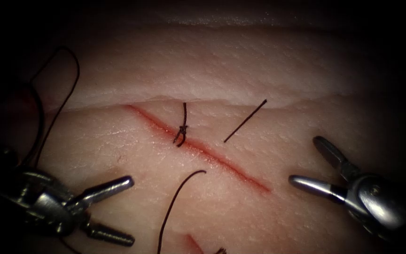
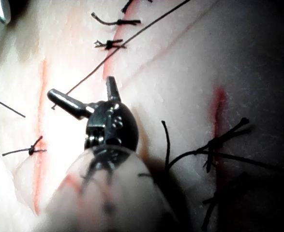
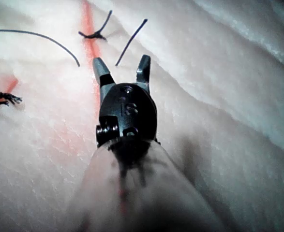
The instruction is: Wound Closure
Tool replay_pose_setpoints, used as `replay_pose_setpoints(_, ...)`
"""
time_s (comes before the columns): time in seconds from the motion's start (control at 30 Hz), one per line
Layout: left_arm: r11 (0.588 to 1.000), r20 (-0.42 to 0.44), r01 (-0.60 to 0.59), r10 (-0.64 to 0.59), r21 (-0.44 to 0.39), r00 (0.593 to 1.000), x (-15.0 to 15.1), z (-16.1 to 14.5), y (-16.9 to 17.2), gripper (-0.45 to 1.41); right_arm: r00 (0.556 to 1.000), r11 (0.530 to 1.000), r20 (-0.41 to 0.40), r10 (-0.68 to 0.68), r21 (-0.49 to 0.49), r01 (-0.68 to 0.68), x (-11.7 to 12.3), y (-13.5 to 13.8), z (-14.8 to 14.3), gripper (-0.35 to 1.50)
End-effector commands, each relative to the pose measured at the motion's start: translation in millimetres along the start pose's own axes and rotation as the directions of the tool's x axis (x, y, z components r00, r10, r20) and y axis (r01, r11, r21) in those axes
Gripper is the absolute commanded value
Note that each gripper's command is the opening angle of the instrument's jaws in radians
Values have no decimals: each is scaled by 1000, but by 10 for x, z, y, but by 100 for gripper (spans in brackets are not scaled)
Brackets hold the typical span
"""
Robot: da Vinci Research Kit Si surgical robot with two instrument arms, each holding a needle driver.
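Note:
The tissue (image 1: 240, 66) carries a red cut (image 1: 222, 162) slanting from upper left to lower right. One knotted stitch (image 1: 182, 129) crosses its upper part. My left tool (image 1: 130, 210) hovers left of the cut with both jaws spread open and nothing between them. The right tool (image 1: 305, 160) sits right of the cut's lower end, jaws also open and empty. In the left wrist view the left tool (image 2: 81, 87) gapes over a loose thread (image 2: 132, 36). In the right wrist view the right tool (image 3: 121, 60) points at the cut (image 3: 88, 29) and the stitch (image 3: 96, 34).
A short straight cut end of thread (image 1: 245, 121) lies right of the cut. A curved loose thread (image 1: 174, 197) lies left of it. A long thread (image 1: 77, 75) loops at the far left. More knotted stitches (image 2: 110, 44) sit on neighbouring cuts.

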Motion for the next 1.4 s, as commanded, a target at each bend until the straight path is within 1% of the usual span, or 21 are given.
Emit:
replay_pose_setpoints(0.03, 999, -7, -23, 23, -23, 1000, -8, 10, 2, 61, 1000, 1000, -11, 0, 8, 0, 0, -2, 10, 143)
replay_pose_setpoints(0.07, 998, -8, -40, 40, -39, 999, -11, 12, 3, 51, 1000, 1000, -18, -5, 5, 5, 0, -3, 10, 143)
replay_pose_setpoints(0.1, 993, -25, -87, 86, -79, 996, -22, 20, 8, 37, 1000, 1000, -24, -6, 9, 6, -1, -5, 11, 143)
replay_pose_setpoints(0.2, 991, -44, -104, 100, -87, 994, -27, 26, 15, 35, 1000, 1000, -25, -7, 9, 7, -2, -6, 11, 143)
replay_pose_setpoints(0.3, 986, -78, -126, 118, -105, 990, -28, 34, 24, 22, 1000, 1000, -28, -9, 11, 9, -4, -7, 11, 143)
replay_pose_setpoints(0.37, 984, -91, -139, 129, -115, 987, -27, 39, 29, 20, 999, 1000, -30, -11, 14, 11, -5, -8, 11, 143)
replay_pose_setpoints(0.47, 980, -113, -157, 143, -123, 983, -25, 44, 36, 25, 999, 1000, -35, -12, 13, 13, -7, -9, 11, 141)
replay_pose_setpoints(0.5, 978, -110, -167, 153, -126, 982, -25, 45, 41, 30, 999, 1000, -36, -14, 14, 14, -8, -10, 11, 141)
replay_pose_setpoints(0.57, 977, -110, -170, 156, -129, 982, -25, 46, 42, 30, 999, 1000, -36, -14, 14, 14, -9, -11, 11, 141)
replay_pose_setpoints(0.63, 975, -114, -175, 160, -137, 981, -23, 46, 46, 37, 999, 1000, -37, -15, 14, 15, -9, -11, 11, 141)
replay_pose_setpoints(0.73, 974, -119, -178, 163, -139, 980, -19, 46, 49, 54, 999, 1000, -39, -15, 17, 16, -10, -12, 11, 141)
replay_pose_setpoints(0.77, 974, -121, -179, 163, -139, 979, -16, 46, 50, 66, 999, 1000, -39, -15, 17, 16, -10, -12, 11, 141)
replay_pose_setpoints(0.83, 974, -125, -180, 163, -140, 979, -12, 46, 51, 79, 999, 1000, -39, -16, 17, 16, -10, -12, 11, 141)
replay_pose_setpoints(0.93, 974, -123, -178, 161, -139, 979, -6, 45, 51, 106, 999, 1000, -43, -17, 15, 17, -12, -12, 11, 141)
replay_pose_setpoints(0.97, 974, -123, -177, 161, -139, 979, -5, 45, 51, 109, 999, 1000, -43, -18, 15, 18, -13, -12, 11, 141)
replay_pose_setpoints(1.03, 975, -111, -176, 162, -136, 981, -3, 46, 51, 114, 999, 1000, -44, -19, 15, 20, -15, -12, 12, 141)
replay_pose_setpoints(1.3, 974, -95, -184, 172, -133, 980, 5, 47, 52, 114, 999, 999, -40, -26, 17, 27, -21, -13, 13, 140)
replay_pose_setpoints(1.33, 972, -89, -199, 189, -124, 978, 7, 47, 52, 114, 999, 999, -40, -27, 17, 28, -21, -13, 13, 140)
replay_pose_setpoints(1.37, 973, -76, -210, 203, -95, 976, 12, 47, 48, 113, 999, 999, -38, -28, 19, 29, -22, -12, 13, 140)
replay_pose_setpoints(1.4, 973, -76, -210, 203, -95, 976, 12, 47, 48, 113, 999, 999, -38, -28, 19, 29, -22, -12, 13, 140)
